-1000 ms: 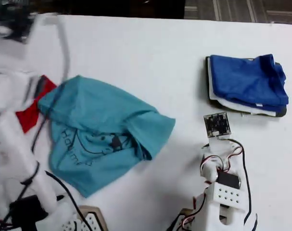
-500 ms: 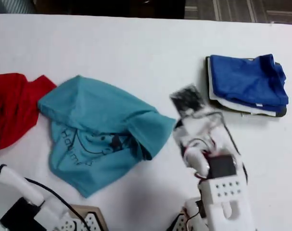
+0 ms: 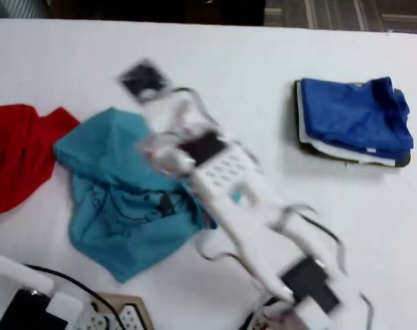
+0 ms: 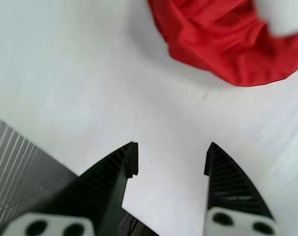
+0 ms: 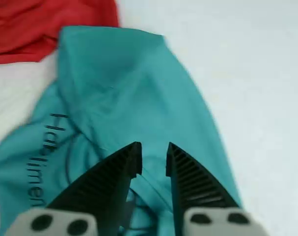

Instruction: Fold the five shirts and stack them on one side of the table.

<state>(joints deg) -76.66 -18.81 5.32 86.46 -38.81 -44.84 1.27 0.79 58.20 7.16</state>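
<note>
Now lower right gripper (image 5: 153, 153), jaws barely parted, onto teal shirt (image 5: 124, 83); pinch one layer; park left gripper (image 4: 171, 153), jaws spread, aside.

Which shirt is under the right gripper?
The teal shirt with black print lies under the right gripper; the red shirt is beside it, the blue shirt folded apart.

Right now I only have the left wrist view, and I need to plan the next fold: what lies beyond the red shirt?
Observer: A crumpled teal shirt lies against the red shirt.
Operator: Where is the right gripper?
Observer: The right gripper hovers over the teal shirt, jaws slightly apart, holding nothing.
Operator: Any folded stack?
Observer: Yes, a folded stack, blue on top, sits on the right arm's side of the table.
</note>
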